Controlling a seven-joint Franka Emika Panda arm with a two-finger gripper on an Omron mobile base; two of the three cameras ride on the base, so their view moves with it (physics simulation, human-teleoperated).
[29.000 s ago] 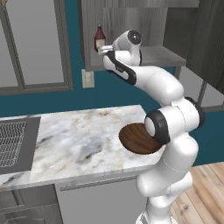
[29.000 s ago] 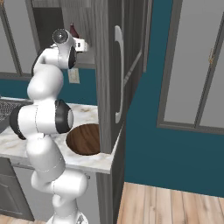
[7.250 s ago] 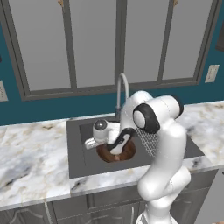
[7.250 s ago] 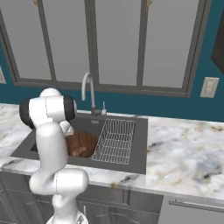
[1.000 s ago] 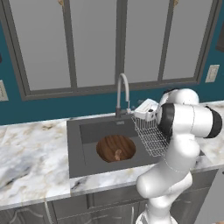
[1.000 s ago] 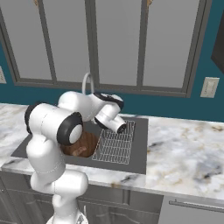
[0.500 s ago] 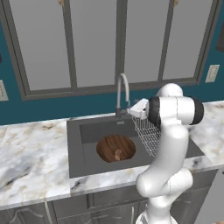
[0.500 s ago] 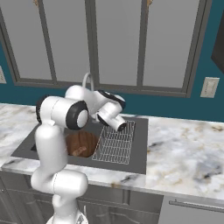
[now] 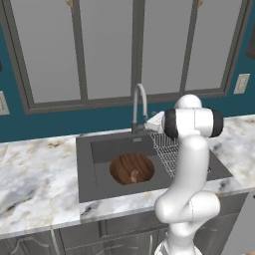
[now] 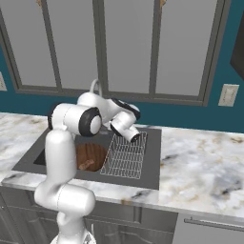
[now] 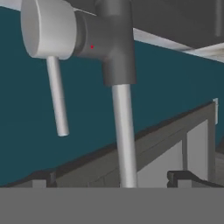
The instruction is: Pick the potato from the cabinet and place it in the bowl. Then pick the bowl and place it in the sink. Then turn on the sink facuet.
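One sink (image 9: pixel 94 149) is set into one marble worktop (image 9: pixel 35 174). One wooden bowl (image 9: pixel 131 169) lies in the basin, holding one potato (image 9: pixel 134 175). One wire rack (image 10: pixel 126 155) occupies the basin's other section. One faucet (image 9: pixel 139 107) stands at the back edge, with one side lever (image 11: pixel 57 96). Four frosted panes (image 9: pixel 104 47) run along the wall behind. Two wall outlets are counted, one (image 9: pixel 241 83) at each end (image 9: pixel 3 103). One robot arm (image 9: pixel 189 164) is present.
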